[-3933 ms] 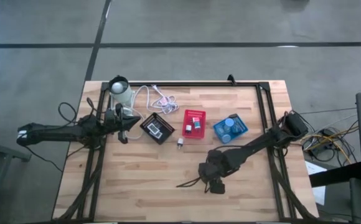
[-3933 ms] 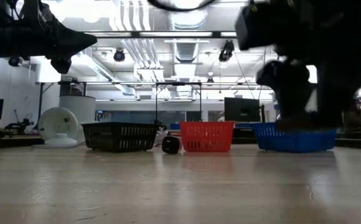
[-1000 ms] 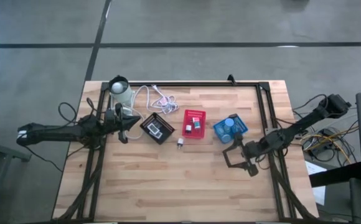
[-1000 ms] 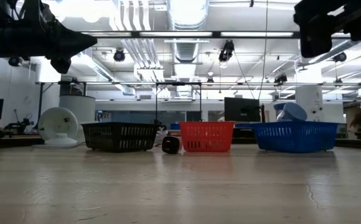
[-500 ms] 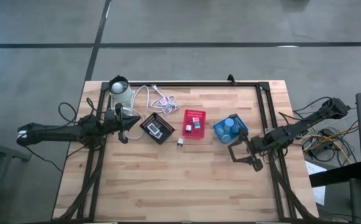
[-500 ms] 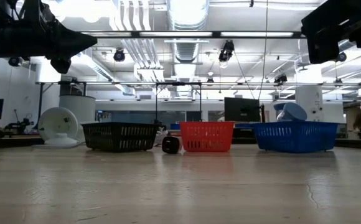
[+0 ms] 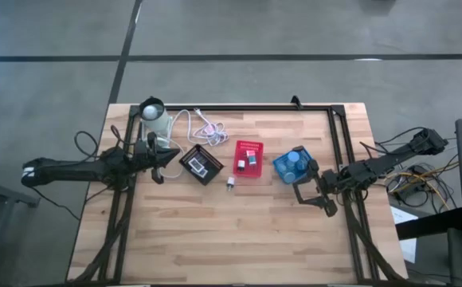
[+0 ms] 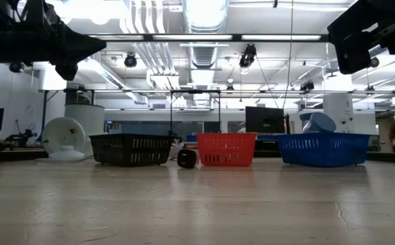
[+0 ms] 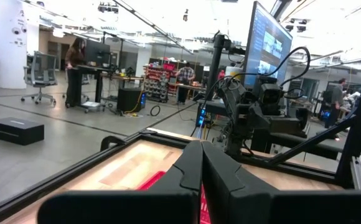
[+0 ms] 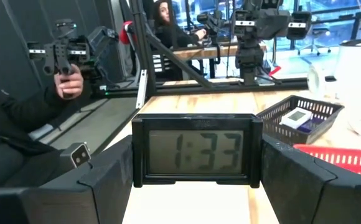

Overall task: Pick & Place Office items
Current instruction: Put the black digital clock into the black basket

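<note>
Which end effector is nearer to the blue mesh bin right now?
Right. The right end effector hangs just beside the blue mesh bin, holding a small digital clock. The left end effector sits beyond the black bin, across the table.

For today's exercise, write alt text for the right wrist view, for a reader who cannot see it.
A black digital clock reading 1:33 fills the middle, held between the right gripper's two dark fingers. Beyond it lies the wooden table, with a black mesh bin and the edge of a red bin. A person's hand shows in the background.
</note>
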